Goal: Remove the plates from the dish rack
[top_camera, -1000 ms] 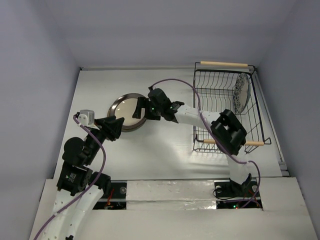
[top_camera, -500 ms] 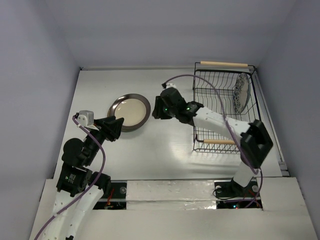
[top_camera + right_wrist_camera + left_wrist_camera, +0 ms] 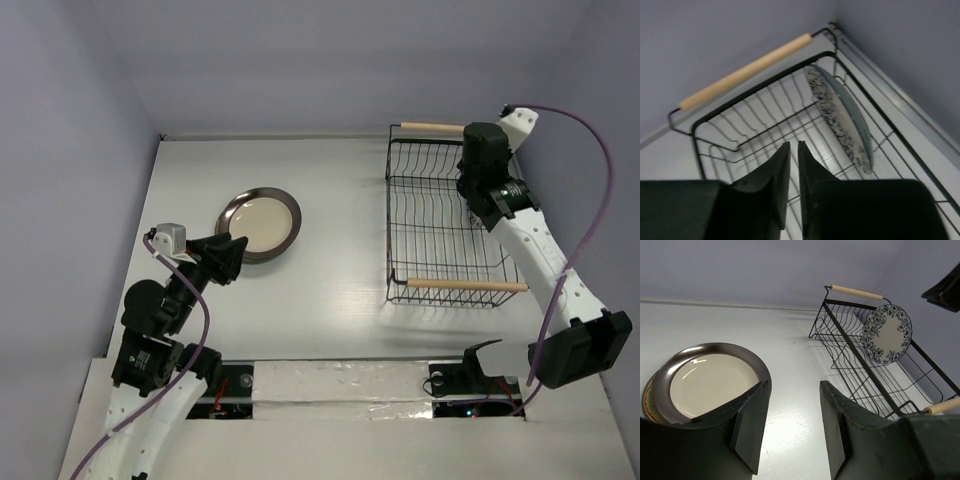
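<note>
The black wire dish rack (image 3: 389, 225) stands at the right of the table. A white plate with a blue floral pattern (image 3: 840, 117) leans upright at its far right end; it also shows as the floral plate (image 3: 886, 334) in the left wrist view. My right gripper (image 3: 794, 144) hovers above the rack floor, left of that plate, with its jaws nearly together and nothing between them. A dark-rimmed plate with a cream centre (image 3: 260, 222) lies flat at the table's left, over a tan plate edge (image 3: 645, 399). My left gripper (image 3: 793, 385) is open and empty, near that stack.
Grey walls close in the table at the back and on both sides. The rack has two wooden handles, the far one (image 3: 435, 127) and the near one (image 3: 455, 285). The right arm's purple cable (image 3: 590, 200) loops over the table's right edge.
My right arm has swung away from the dark-rimmed plate to the rack's far right corner, and its jaws have closed. The plate stays flat on the table. The left arm has not moved.
</note>
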You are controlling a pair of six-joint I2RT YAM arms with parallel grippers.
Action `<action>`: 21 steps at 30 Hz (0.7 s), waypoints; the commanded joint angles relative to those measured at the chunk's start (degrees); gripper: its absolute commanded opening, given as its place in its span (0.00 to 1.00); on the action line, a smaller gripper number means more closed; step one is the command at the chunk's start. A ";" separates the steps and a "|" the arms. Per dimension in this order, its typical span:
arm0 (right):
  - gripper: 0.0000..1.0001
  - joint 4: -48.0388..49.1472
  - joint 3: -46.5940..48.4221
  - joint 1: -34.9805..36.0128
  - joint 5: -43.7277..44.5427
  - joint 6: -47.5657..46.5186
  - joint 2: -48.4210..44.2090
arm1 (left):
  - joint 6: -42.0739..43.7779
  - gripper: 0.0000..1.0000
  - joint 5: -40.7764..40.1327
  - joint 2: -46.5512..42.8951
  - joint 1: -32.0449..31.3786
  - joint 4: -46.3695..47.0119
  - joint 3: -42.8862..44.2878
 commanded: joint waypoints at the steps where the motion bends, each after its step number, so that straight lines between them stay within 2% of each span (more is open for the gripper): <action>1: 0.41 0.45 0.50 -0.07 13.11 -9.61 1.33 | 0.02 0.42 1.05 -0.58 0.13 2.21 2.18; 2: 0.55 1.00 0.06 -0.08 14.78 -11.22 1.76 | 0.02 0.42 1.13 -0.58 0.13 2.30 2.18; 3: 0.64 0.39 0.58 -1.03 15.23 -12.19 2.55 | 0.02 0.42 1.22 -0.67 0.13 2.39 2.18; 4: 0.71 -2.14 1.63 -2.43 16.11 -12.81 4.73 | 0.02 0.42 1.31 -0.76 0.13 2.56 2.18; 5: 0.71 -2.95 1.64 -3.23 16.03 -13.25 5.63 | 0.02 0.42 1.31 -0.76 0.13 2.56 2.18; 9: 0.67 -2.69 1.03 -7.71 14.10 -14.75 10.11 | 0.02 0.42 1.66 -0.93 -0.40 2.56 2.18; 14: 0.63 -3.40 0.94 -9.74 12.07 -16.41 14.86 | 0.20 0.42 1.22 -1.28 -0.93 2.04 2.27; 21: 0.46 -1.72 -0.56 -10.89 12.33 -20.55 20.13 | 0.20 0.43 1.04 -1.46 -1.45 2.12 2.27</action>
